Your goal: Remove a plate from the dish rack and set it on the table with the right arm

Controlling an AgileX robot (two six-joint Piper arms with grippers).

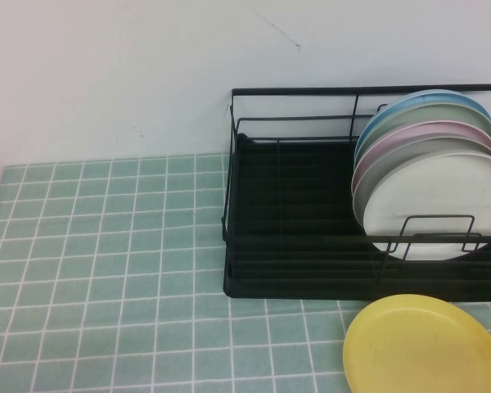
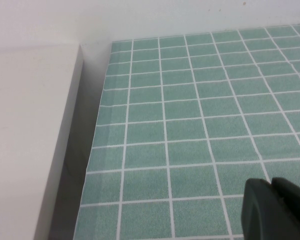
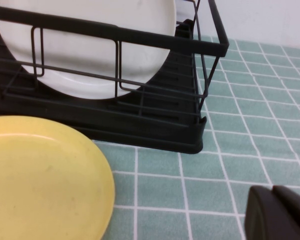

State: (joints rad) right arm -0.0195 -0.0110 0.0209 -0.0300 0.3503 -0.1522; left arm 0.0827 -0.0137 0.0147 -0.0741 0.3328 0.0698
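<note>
The cream-white plate (image 1: 438, 205) is standing upright at the front of a stack in the dish rack (image 1: 286, 270), on the worktop (image 1: 106, 270). A yellow plate (image 1: 425, 344) is lying flat just in front. The right pincer (image 3: 277, 212) is hovering low nearby, the left pincer (image 2: 275, 207) over bare tiles; I cannot tell the grip of either.

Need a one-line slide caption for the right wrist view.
Right claw low over the tiled table, beside a yellow plate lying flat and the black dish rack holding a cream-white plate upright.
</note>
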